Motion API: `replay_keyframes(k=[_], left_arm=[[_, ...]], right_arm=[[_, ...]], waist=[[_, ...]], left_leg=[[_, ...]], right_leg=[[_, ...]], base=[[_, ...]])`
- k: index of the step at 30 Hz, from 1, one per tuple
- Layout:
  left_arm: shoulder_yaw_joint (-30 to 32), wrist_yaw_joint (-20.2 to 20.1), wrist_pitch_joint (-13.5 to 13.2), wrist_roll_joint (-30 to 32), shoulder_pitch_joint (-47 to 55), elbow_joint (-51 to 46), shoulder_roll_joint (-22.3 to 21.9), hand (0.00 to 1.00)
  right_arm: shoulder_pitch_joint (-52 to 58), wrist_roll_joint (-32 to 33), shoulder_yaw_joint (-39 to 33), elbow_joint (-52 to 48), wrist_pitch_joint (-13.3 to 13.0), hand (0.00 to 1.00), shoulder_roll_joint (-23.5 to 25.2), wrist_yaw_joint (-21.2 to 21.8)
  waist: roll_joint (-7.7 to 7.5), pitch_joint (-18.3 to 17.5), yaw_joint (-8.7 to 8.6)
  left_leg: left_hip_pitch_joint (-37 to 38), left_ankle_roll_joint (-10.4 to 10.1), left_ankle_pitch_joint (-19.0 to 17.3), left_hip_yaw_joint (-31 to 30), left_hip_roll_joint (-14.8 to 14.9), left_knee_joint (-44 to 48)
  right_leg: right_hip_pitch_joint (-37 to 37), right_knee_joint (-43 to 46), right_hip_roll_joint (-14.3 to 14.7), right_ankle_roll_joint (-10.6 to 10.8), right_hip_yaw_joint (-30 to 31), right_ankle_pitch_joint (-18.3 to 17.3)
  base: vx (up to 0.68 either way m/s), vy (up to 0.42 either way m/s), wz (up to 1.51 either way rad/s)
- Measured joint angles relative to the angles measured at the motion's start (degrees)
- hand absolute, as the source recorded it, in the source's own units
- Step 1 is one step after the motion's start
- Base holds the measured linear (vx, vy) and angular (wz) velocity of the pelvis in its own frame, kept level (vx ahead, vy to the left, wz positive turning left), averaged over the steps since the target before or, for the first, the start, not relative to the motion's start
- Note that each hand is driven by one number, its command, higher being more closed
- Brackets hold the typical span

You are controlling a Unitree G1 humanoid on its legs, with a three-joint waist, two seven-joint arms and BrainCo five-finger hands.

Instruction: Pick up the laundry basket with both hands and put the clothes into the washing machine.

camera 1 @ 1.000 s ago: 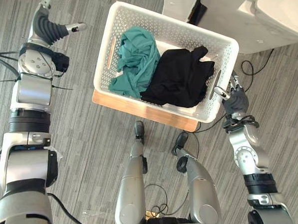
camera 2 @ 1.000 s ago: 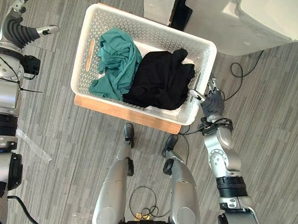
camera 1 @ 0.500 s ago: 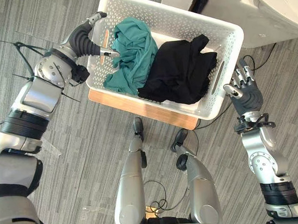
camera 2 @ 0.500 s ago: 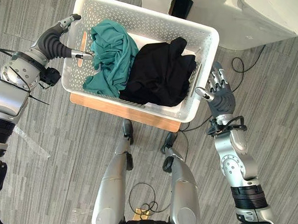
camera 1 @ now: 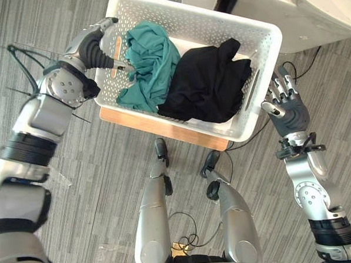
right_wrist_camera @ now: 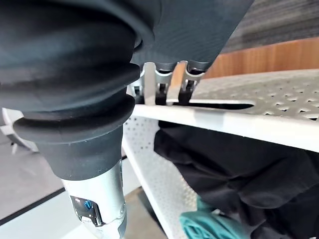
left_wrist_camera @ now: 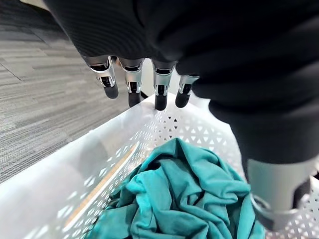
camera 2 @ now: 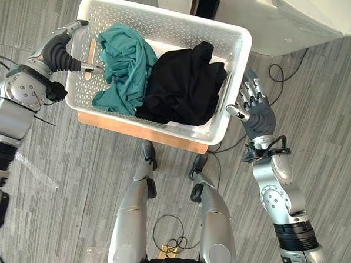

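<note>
While the white laundry basket point(camera 1: 187, 22) rests on the wooden platform point(camera 1: 163, 128), with a teal garment point(camera 1: 151, 56) at its left end and a black garment point(camera 1: 211, 82) toward its right, the left hand point(camera 1: 99, 44) straddles the left end wall with fingers relaxed and unclosed. The right hand point(camera 1: 288, 107) stands just beside the right end wall, fingers spread. Should a lift begin before both hands clasp the handle slots, the basket would probably tilt and spill clothes, or slide off the platform's edge.
</note>
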Motion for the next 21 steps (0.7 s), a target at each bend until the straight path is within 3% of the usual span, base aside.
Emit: replay_keyframes(k=[3, 6, 8, 10, 12, 14, 17, 19, 20, 21], left_arm=[[10.07, 2.85, 2.55, 2.94, 0.75, -0.28, -5.77, 0.0], [21.02, 8.95, 4.48, 3.32, 0.89, -2.04, -10.27, 0.0], [25.65, 14.25, 4.32, 1.41, 2.41, -4.35, -12.61, 0.0], [27.09, 16.18, 3.32, -1.65, 4.13, -4.78, -13.76, 0.0], [27.53, 17.42, 0.66, -8.46, 6.07, -4.79, -14.42, 0.0], [27.53, 16.86, -1.62, -14.92, 7.42, -4.8, -14.41, 0.0], [26.4, 15.17, -2.64, -19.22, 8.46, -4.97, -14.34, 0.0], [22.45, 12.42, -2.79, -20.93, 9.59, -6.0, -12.11, 0.0], [17.61, 8.54, -2.76, -21.22, 10.08, -6.78, -8.87, 0.0], [15.58, 7.2, -2.71, -21.38, 10.09, -7.3, -7.46, 0.0]], right_arm=[[-1.8, -1.4, -1.09, 0.0, -0.39, 0.0, 4.13, -0.12], [-3.19, -4.0, -2.28, 0.66, -1.35, 0.0, 7.17, -1.02], [-4.37, -5.08, -2.31, 3.13, -1.46, 0.0, 7.27, -1.46], [-5.06, -5.76, -2.3, 5.31, -1.53, 0.0, 7.25, -2.39], [-5.7, -7.32, -2.61, 7.82, -1.94, 0.0, 7.06, -3.3], [-6.61, -7.42, -2.62, 9.41, -2.27, 0.0, 6.84, -3.62], [-6.58, -7.38, -2.62, 9.4, -2.29, 0.0, 5.93, -3.7], [-6.47, -7.32, -2.98, 9.4, -2.29, 0.0, 5.15, -3.7], [-5.87, -7.14, -3.27, 9.03, -2.28, 0.0, 4.57, -3.63], [-5.67, -7.12, -3.39, 8.9, -2.28, 0.0, 4.23, -3.59]], waist=[[0.08, -0.04, -0.03], [0.09, -0.05, -0.1], [0.1, -0.05, -0.13], [0.17, -0.1, -0.15], [0.4, -0.21, -0.03], [0.48, -0.23, 0.03], [0.52, -0.23, 0.09], [0.54, -0.22, 0.34], [0.63, -0.19, 0.85], [0.69, -0.17, 1.07]], left_leg=[[0.02, 0.05, 0.06, -0.13, 0.01, -0.23], [0.15, 0.54, 0.44, -0.33, -0.02, -0.82], [0.48, 0.71, 0.56, -0.72, -0.12, -1.01], [1.66, 0.84, 1.17, -1.27, -0.47, -2.31], [2.64, 0.74, 1.98, -1.98, -0.83, -4.01], [2.74, 0.61, 2.49, -2.09, -1.01, -4.93], [2.78, 0.75, 2.58, -2.19, -1.19, -4.94], [2.76, 0.75, 2.59, -2.3, -1.29, -4.98], [2.77, 0.76, 2.58, -2.3, -1.27, -4.98], [2.76, 0.76, 2.58, -2.29, -1.25, -4.98]], right_leg=[[-0.34, -0.03, 0.12, -0.08, 0.43, 0.05], [-0.34, -0.63, 0.46, -0.41, 0.49, 0.28], [-0.01, -0.83, 0.58, -0.45, 0.49, 0.34], [0.78, -1.14, 0.59, -0.45, 0.4, 0.34], [1.52, -2.03, 0.79, -0.49, 0.18, 0.58], [1.51, -3.04, 0.98, -0.57, 0.17, 1.32], [1.65, -3.11, 0.74, -0.51, 0.14, 1.42], [1.64, -3.1, 0.63, -0.51, 0.05, 1.42], [1.63, -3.08, 0.62, -0.51, 0.02, 1.42], [1.62, -3.06, 0.62, -0.51, 0.0, 1.42]], base=[[0.04, -0.033, -0.06], [0.05, -0.034, -0.03], [0.05, -0.032, -0.01], [0.04, -0.029, 0.06], [0.03, -0.031, 0.08], [0.0, -0.008, -0.02], [0.0, -0.001, 0.03], [0.0, 0.0, 0.0], [0.0, 0.0, 0.0], [0.0, 0.0, 0.0]])
